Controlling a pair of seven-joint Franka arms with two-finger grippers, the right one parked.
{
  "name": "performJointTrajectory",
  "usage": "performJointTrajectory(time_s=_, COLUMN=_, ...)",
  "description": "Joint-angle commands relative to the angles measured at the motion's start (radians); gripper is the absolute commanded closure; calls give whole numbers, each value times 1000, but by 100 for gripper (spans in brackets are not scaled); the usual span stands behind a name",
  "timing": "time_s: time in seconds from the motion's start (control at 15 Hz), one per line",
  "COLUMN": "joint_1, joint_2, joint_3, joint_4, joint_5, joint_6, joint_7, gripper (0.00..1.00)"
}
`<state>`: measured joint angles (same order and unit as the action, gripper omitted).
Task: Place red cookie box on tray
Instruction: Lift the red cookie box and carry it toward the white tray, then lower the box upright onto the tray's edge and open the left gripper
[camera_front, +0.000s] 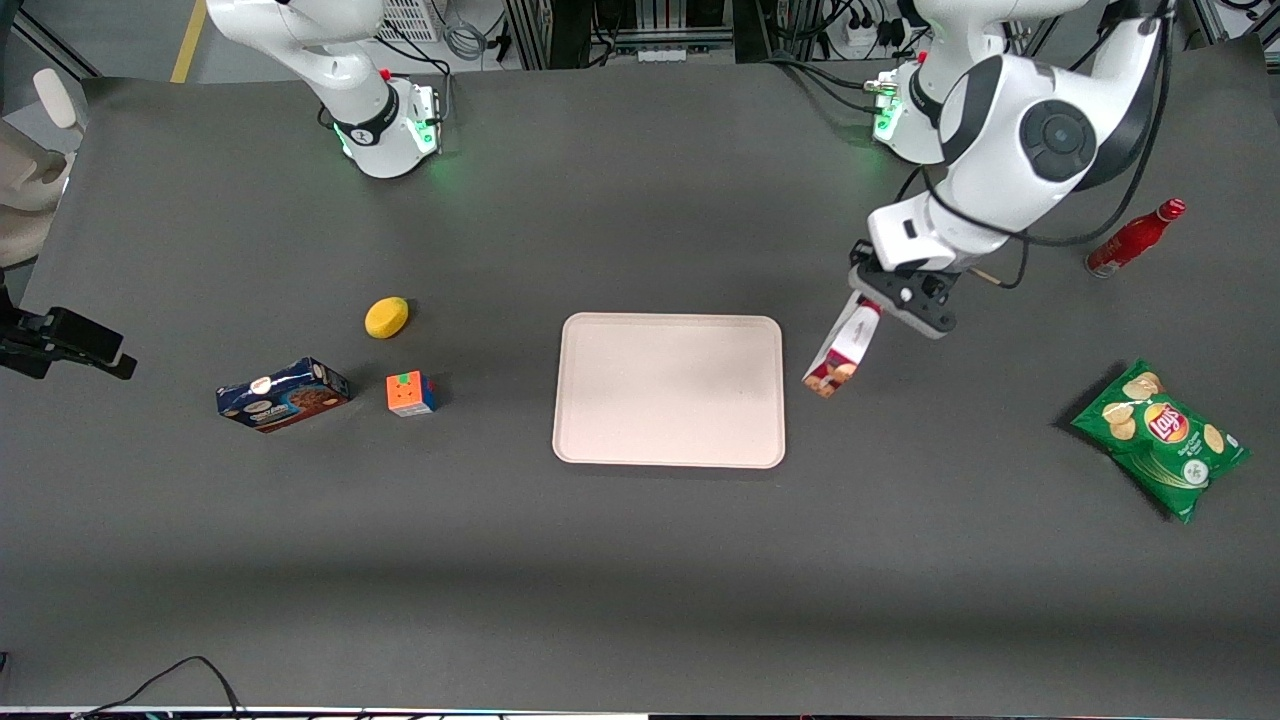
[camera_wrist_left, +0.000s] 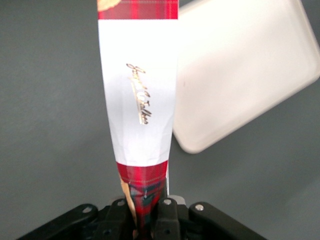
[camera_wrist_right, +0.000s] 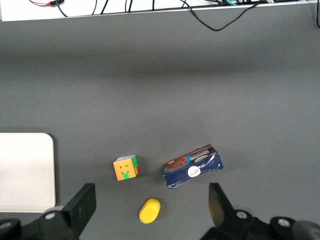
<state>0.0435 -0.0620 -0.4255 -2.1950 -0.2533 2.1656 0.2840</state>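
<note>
- We see the gripper (camera_front: 893, 297) pinching one end of the red cookie box (camera_front: 842, 351), which hangs tilted just beside the tray (camera_front: 668, 389), toward the working arm's end.
- Its white label panel (camera_wrist_left: 137, 95) carries gold script we cannot read.
- The green chip bag (camera_front: 1160, 437) reads "Lay's".

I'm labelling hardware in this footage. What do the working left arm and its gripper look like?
The left arm has glossy white rounded shells, dark grey joint caps and black cables looping alongside. Its base glows green. The gripper, beside the tray, is black, with black fingers showing small silver screws.
</note>
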Motion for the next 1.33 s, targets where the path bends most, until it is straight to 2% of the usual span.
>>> performJointTrajectory(time_s=0.0, joint_1=-11, joint_2=168, joint_3=-68, joint_4=110, joint_5=22, joint_6=116, joint_7=-285, gripper=100)
performJointTrajectory(time_s=0.2, joint_1=-79, joint_2=266, joint_3=-96, joint_4=110, joint_5=178, joint_6=238, joint_7=-585, gripper=100)
performJointTrajectory(time_s=0.47, joint_1=-175, joint_2=378, joint_3=-102, joint_4=112, joint_5=467, joint_6=295, joint_7=-1034, gripper=100)
performJointTrajectory(time_s=0.6, joint_1=-189, joint_2=438, joint_3=-104, joint_4=112, joint_5=621, joint_6=328, joint_7=-1169, gripper=100)
performJointTrajectory(time_s=0.67, joint_1=-189, joint_2=458, joint_3=-104, joint_4=112, joint_5=650, joint_6=350, joint_7=-1196, gripper=100)
performJointTrajectory(time_s=0.87, joint_1=-188, joint_2=508, joint_3=-91, joint_4=112, joint_5=661, joint_6=427, joint_7=-1204, gripper=100)
performJointTrajectory(time_s=1.27, joint_1=-188, joint_2=545, joint_3=-70, joint_4=123, joint_5=664, joint_6=436, joint_7=-1198, gripper=100)
